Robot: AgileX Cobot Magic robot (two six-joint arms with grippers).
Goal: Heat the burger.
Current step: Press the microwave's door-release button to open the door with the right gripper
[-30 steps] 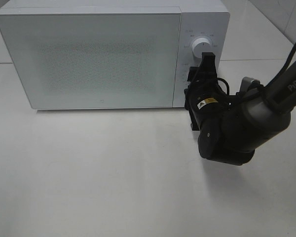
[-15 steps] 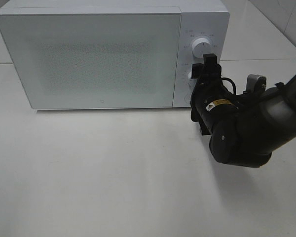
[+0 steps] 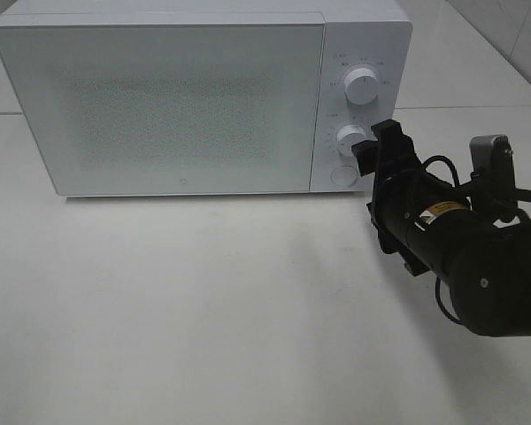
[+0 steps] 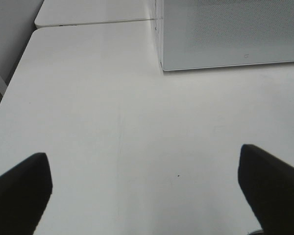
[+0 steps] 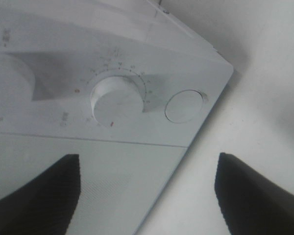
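Bright, even light from above on white surfaces, with soft shadows and blurred close-ups.
In the high view the table point(image 3: 159, 310) and microwave point(image 3: 159, 106) look nearly washed out, and a faint grey shadow lies on the table under the right gripper point(image 3: 376, 146). Seen from the right wrist, the picture is soft: the dial point(image 5: 118, 100) ahead of the gripper throws a wedge of shadow, and the fingers point(image 5: 39, 196) are dark, unfocused shapes. The left gripper point(image 4: 147, 191) shows the same black, blurred fingers against the bright table ahead.
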